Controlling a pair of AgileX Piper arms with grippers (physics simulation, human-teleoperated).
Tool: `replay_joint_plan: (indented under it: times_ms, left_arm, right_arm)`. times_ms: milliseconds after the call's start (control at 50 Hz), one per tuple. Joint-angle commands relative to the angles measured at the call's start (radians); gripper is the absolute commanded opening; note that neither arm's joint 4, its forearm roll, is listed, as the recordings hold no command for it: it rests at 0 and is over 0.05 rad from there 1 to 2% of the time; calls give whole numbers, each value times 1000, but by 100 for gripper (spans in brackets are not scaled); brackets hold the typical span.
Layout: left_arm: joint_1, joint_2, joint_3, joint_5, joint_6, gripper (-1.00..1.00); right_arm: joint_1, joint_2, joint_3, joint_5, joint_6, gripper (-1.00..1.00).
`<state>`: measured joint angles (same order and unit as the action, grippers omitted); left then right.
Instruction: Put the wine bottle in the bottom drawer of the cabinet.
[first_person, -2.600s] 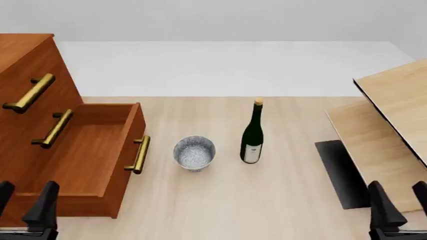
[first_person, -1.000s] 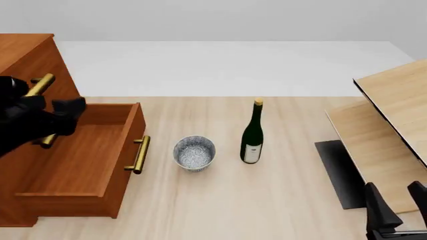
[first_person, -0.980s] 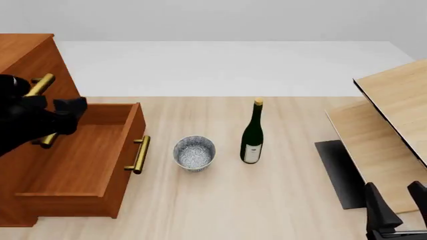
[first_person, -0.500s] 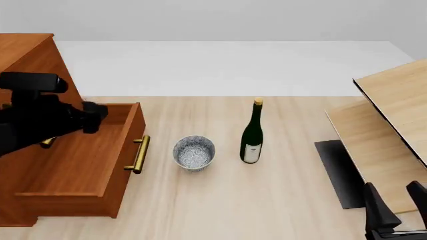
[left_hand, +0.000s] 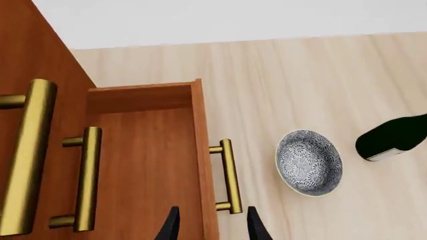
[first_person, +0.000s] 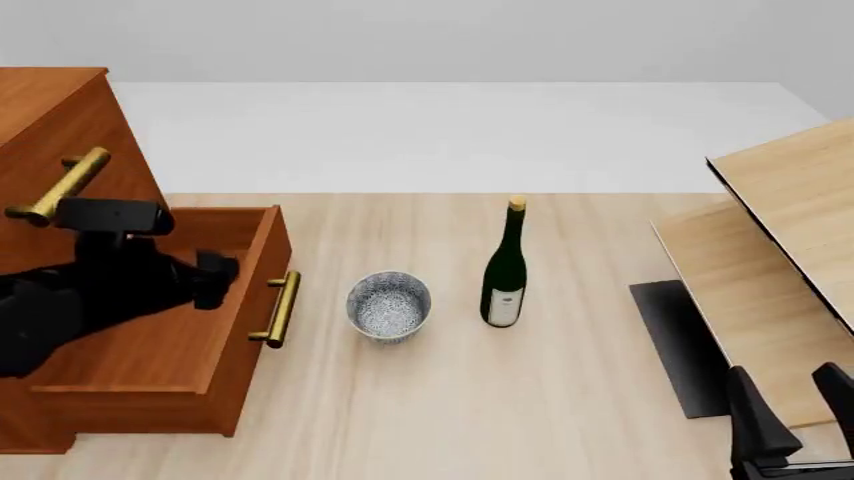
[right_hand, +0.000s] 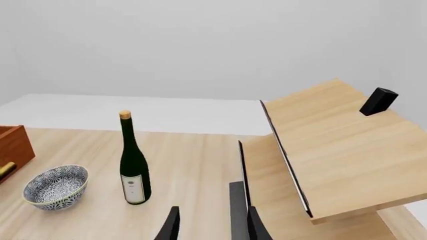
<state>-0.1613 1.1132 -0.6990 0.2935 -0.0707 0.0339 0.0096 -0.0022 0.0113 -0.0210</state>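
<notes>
The wine bottle (first_person: 505, 270) stands upright on the table, dark green with a gold cap and a white label; it also shows as the wine bottle (right_hand: 133, 165) and, in part, the wine bottle (left_hand: 393, 140). The cabinet (first_person: 54, 130) fills the left side, and its bottom drawer (first_person: 254, 300) is pulled open with nothing inside. My left gripper (first_person: 220, 272) hovers open over the drawer near its front wall, fingers either side of the drawer front in the left gripper (left_hand: 212, 231) view. My right gripper (first_person: 798, 405) sits open at the near right, far from the bottle.
A speckled bowl (first_person: 388, 305) stands between the drawer's brass handle (first_person: 280, 308) and the bottle. Pale light-wood furniture (first_person: 787, 250) with a tilted top occupies the right side, with a dark panel (first_person: 681, 345) at its foot. A brass upper handle (first_person: 60, 185) juts from the cabinet front.
My left arm has risen from the near left corner and swung rightward over the open drawer toward its front wall. The right gripper has barely shifted. Bottle and bowl have not moved.
</notes>
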Motion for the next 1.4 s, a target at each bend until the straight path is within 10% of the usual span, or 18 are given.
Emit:
replay_joint_plan:
  times_ms: [20,1400]
  left_arm:
    - [-14,8,69,-53,-48,100]
    - [-51,224,273,-397,-108,100]
  right_arm:
    - [2,-3,0,4,-1,100]
    - [6,6,1,0,-5,100]
